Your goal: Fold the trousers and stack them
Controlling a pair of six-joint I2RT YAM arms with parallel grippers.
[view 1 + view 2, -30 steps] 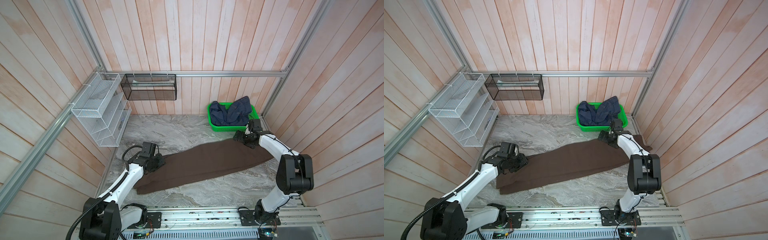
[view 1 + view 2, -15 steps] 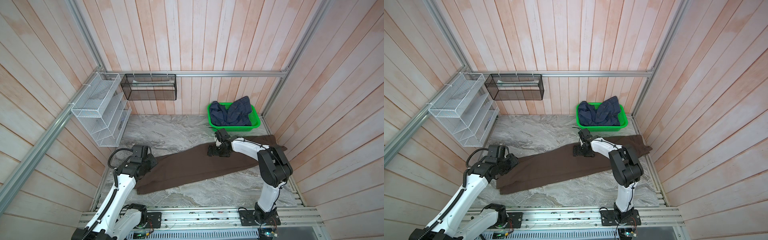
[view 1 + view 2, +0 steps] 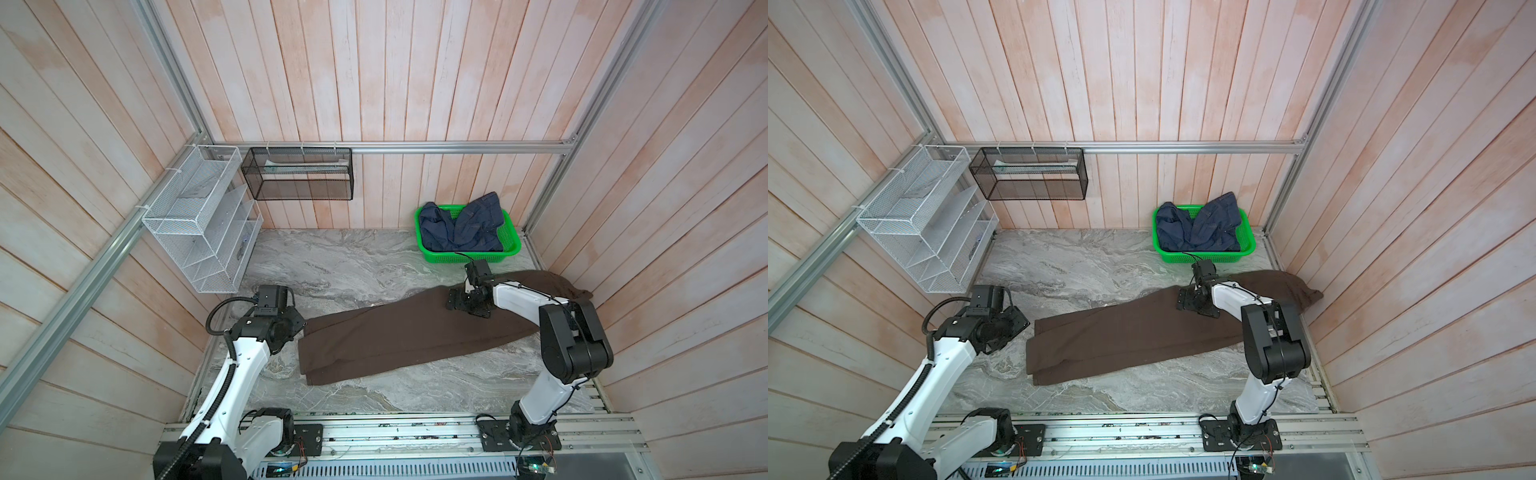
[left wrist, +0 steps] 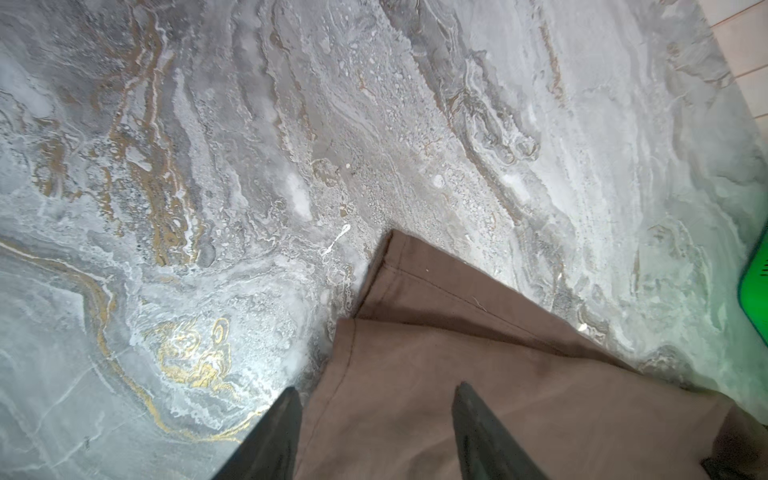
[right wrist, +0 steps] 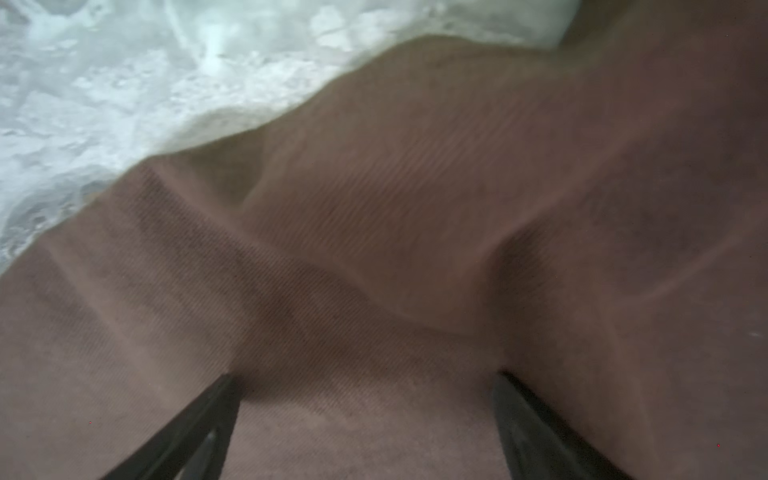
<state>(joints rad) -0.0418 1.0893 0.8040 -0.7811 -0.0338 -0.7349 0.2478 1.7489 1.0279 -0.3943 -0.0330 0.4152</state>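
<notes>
The dark brown trousers [image 3: 415, 332] [image 3: 1133, 332] lie lengthwise across the marble table, legs stacked, hems at the left and the waist end bunched against the right wall. My left gripper [image 3: 300, 326] [image 3: 1020, 326] hovers at the hem end, open. In the left wrist view it [image 4: 377, 387] has one finger over marble and one over the trousers [image 4: 519, 395]. My right gripper [image 3: 453, 300] [image 3: 1181, 301] rests low on the upper thigh area, open wide. Its fingers straddle flat trousers fabric [image 5: 415, 249], gripping nothing [image 5: 366, 376].
A green basket [image 3: 513, 249] [image 3: 1250, 249] holding a navy denim garment [image 3: 461, 228] [image 3: 1200, 228] stands at the back right, just behind the right gripper. A white wire rack [image 3: 199, 220] and a black mesh basket [image 3: 297, 174] hang on the walls.
My right gripper slid left along the trousers from the waist end, then eased back slightly. The left gripper drew back off the hems and its jaws widened.
</notes>
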